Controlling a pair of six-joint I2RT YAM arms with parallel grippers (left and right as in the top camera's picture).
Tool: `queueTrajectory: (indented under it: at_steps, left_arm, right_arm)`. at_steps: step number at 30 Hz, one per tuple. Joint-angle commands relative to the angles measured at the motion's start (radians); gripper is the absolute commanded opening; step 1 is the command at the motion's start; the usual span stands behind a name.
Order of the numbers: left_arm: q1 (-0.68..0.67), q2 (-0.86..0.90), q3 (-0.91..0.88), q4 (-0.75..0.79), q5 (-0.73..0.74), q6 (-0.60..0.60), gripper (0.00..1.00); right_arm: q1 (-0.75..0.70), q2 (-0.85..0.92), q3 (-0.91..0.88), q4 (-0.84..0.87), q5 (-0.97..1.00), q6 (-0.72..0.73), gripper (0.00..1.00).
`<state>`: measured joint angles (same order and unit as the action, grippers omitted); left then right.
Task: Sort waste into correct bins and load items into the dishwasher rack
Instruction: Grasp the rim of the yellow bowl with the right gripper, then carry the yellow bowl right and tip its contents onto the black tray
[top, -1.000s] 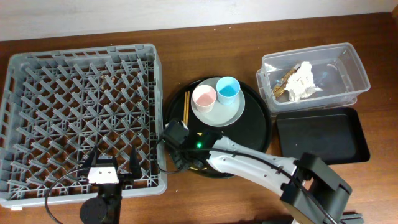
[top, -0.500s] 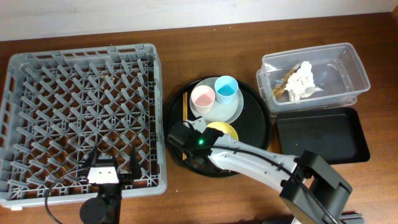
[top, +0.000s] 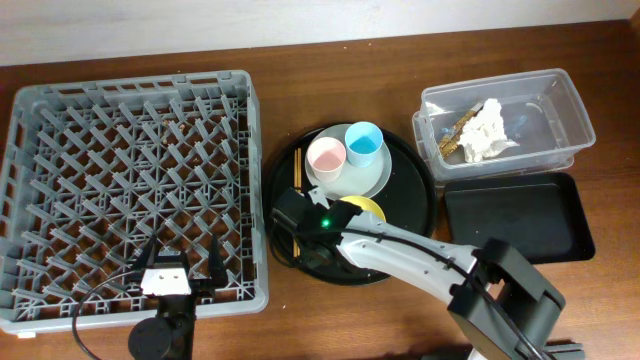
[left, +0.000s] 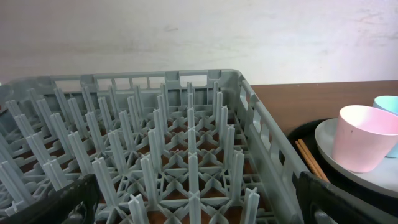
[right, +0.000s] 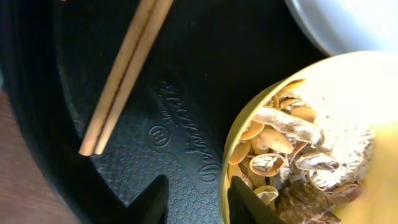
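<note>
My right gripper (right: 199, 202) is closing, its jaws straddling the left rim of the yellow bowl (right: 323, 81) (top: 362, 208), one finger inside and one outside. Beige food scraps (right: 292, 155) fill the bowl. The chopsticks (right: 124, 74) (top: 298, 170) lie left of it. Behind it, a pale plate (top: 365, 180) carries the pink cup (top: 327, 155) (left: 367, 137) and the blue cup (top: 366, 143). My left gripper (top: 182, 262) (left: 196, 208) hangs wide open over the front edge of the grey dishwasher rack (top: 130, 180), holding nothing. The clear tub (top: 560, 110) holds the white napkin (top: 487, 130) and the brown-gold wrapper (top: 455, 135).
Bowl, plate and chopsticks all rest on a large round black tray (top: 415, 200) between the rack and the bins. The shallow black rectangular tray (top: 515, 215) lies in front of the clear tub. My right arm crosses the round tray's front edge.
My right arm has shifted over the round tray, uncovering the yellow bowl in the overhead view. The left arm has not moved.
</note>
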<state>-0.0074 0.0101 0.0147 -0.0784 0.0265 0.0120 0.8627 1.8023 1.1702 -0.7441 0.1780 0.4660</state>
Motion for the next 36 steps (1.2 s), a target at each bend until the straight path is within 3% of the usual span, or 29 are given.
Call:
queueTrajectory:
  at_steps: [1, 3, 6, 14, 22, 29, 36]
  left_arm:
    - [-0.005, -0.005, -0.007, 0.003, 0.011, 0.016, 0.99]
    - [-0.005, -0.005, -0.007, 0.003, 0.011, 0.016, 0.99]
    - [-0.005, -0.005, -0.007, 0.003, 0.011, 0.016, 0.99]
    - [-0.005, -0.005, -0.007, 0.003, 0.011, 0.016, 0.99]
    - [-0.005, -0.005, -0.007, 0.003, 0.011, 0.016, 0.99]
    - [-0.005, -0.005, -0.007, 0.003, 0.011, 0.016, 0.99]
    - [-0.005, -0.005, -0.007, 0.003, 0.011, 0.016, 0.99]
  right_arm:
    - [0.001, 0.017, -0.009, -0.001, 0.01, -0.006, 0.29]
    - [0.0, 0.017, -0.009, -0.003, 0.009, -0.006, 0.23]
    - [0.0, 0.017, -0.009, -0.01, 0.01, -0.006, 0.04]
    - [0.0, 0.01, 0.011, -0.071, 0.011, -0.006, 0.04]
    - [-0.025, -0.142, 0.282, -0.426, 0.107, 0.047, 0.04]
    - [-0.315, -0.278, 0.291, -0.58, 0.03, -0.003, 0.04]
    - [-0.824, -0.32, 0.287, -0.573, -0.326, -0.281, 0.04]
